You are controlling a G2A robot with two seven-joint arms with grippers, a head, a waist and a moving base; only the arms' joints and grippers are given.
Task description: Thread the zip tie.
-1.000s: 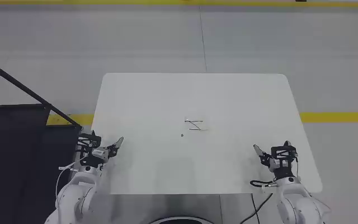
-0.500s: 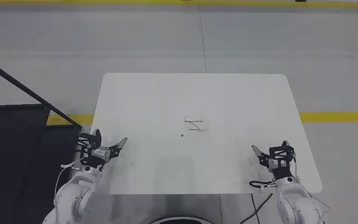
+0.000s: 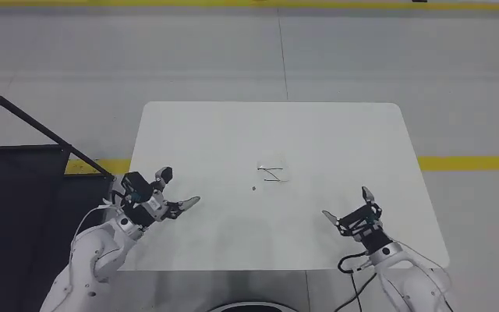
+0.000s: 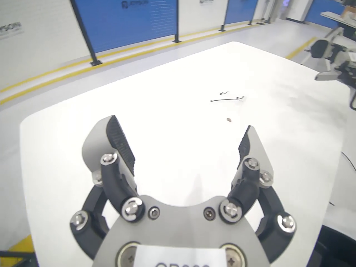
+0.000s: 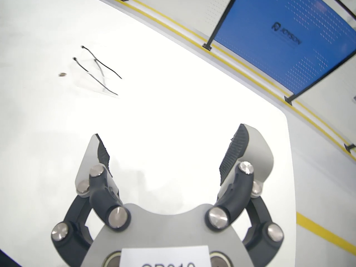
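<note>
White surface (image 3: 343, 132), thin black zip ties (image 3: 272, 175) lying loose at its centre, dark speck (image 3: 254, 188) just beside them, left claw (image 3: 178, 187) open and empty near left, right claw (image 3: 345, 203) open and empty near right, both well apart from the ties

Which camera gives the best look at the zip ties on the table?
The right wrist view: the zip ties lie nearest, strands and heads separately visible. The top view shows them as tiny crossed lines; the left wrist view shows them distant and foreshortened.
</note>
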